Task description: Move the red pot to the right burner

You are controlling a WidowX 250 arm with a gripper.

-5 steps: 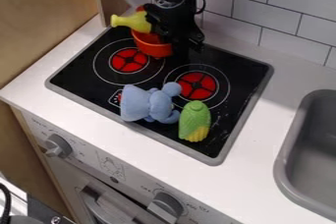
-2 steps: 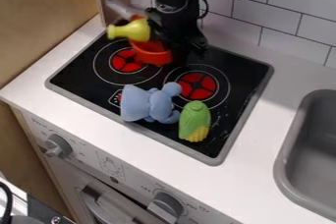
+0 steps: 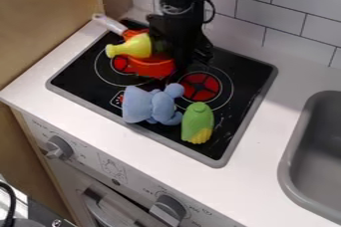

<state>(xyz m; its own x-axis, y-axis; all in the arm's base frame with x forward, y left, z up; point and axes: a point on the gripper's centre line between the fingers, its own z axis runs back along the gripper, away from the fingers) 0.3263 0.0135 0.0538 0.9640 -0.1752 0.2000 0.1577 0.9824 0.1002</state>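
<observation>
End effector (image 3: 185, 62) by red pot (image 3: 152, 66), grip impossible to tell, blue toy (image 3: 158, 106) and corn (image 3: 198, 120) edging right burner (image 3: 200, 86).

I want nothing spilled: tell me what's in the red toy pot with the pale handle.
A yellow, bottle-shaped toy sits at the mouth of the red pot, narrow end past the rim. The black robot arm hides part of the opening; anything else inside cannot be seen.

White wall tiles (image 3: 243, 14) beside a panel (image 3: 47, 7), probably wooden.
</observation>
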